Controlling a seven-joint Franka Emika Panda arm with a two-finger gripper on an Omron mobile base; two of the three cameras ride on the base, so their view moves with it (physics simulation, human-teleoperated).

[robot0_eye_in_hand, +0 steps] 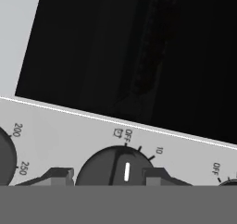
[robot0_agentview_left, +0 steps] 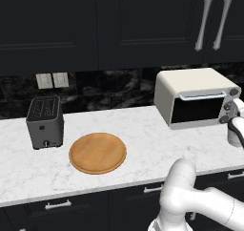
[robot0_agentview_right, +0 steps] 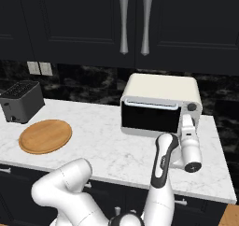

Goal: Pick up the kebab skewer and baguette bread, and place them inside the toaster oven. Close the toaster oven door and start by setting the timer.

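Tool (robot0_eye_in_hand: 108, 174) seen close in hand view, fingertips (robot0_eye_in_hand: 58, 174) spread either side of timer knob (robot0_eye_in_hand: 118, 170), contact not resolvable. Knob's lower half cut off. Tool tip in right base view hidden against oven (robot0_agentview_right: 161, 106) knob column. Door (robot0_agentview_right: 150, 116) seen shut, contents obscured by dark glass. Left of tool on tabletop (robot0_agentview_left: 143, 139): board (robot0_agentview_left: 97, 152), toaster (robot0_agentview_left: 45, 122).

Stone, wood, glass and matt plastic in a dark kitchen

The white marble-veined desk (robot0_agentview_left: 143, 130) looks smooth; on it lie a round grained wooden board (robot0_agentview_left: 97, 152) and, at ten o'clock from it, a matt dark grey slot toaster (robot0_agentview_left: 45, 122). The cream-white toaster oven (robot0_agentview_right: 161, 103) has a glossy dark glass door (robot0_agentview_right: 150, 119) and matt dark knob (robot0_eye_in_hand: 121, 170). Cabinet handles (robot0_agentview_right: 123, 23) look like brushed metal.
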